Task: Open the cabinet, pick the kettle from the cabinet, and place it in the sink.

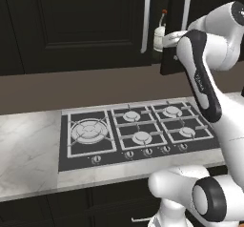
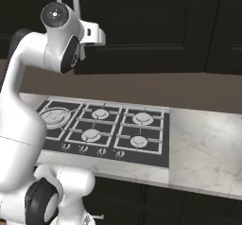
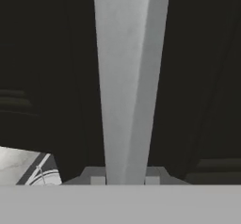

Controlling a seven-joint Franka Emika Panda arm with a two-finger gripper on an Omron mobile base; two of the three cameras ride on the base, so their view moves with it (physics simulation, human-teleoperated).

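The tall black-brown cabinet (image 1: 86, 25) rises behind the counter with two vertical silver bar handles. Its right door (image 1: 172, 59) stands slightly ajar. In the gap beside it I see the cream-white kettle (image 1: 158, 33) with its reddish-brown handle bar on top. My gripper (image 1: 169, 39) is at that right door's handle (image 1: 186, 9). In the hand view the silver handle (image 3: 124, 77) runs straight up between the two fingertips (image 3: 98, 180), and the gripper (image 3: 124, 180) is shut on it. The sink is out of view.
A black gas hob (image 1: 138, 130) with several burners and front knobs lies in the white marble counter (image 1: 28, 145) below the cabinet. In the right base view the hob (image 2: 104, 129) has bare marble (image 2: 203, 143) to its right. My raised arm (image 2: 28, 106) stands over the hob's near side.
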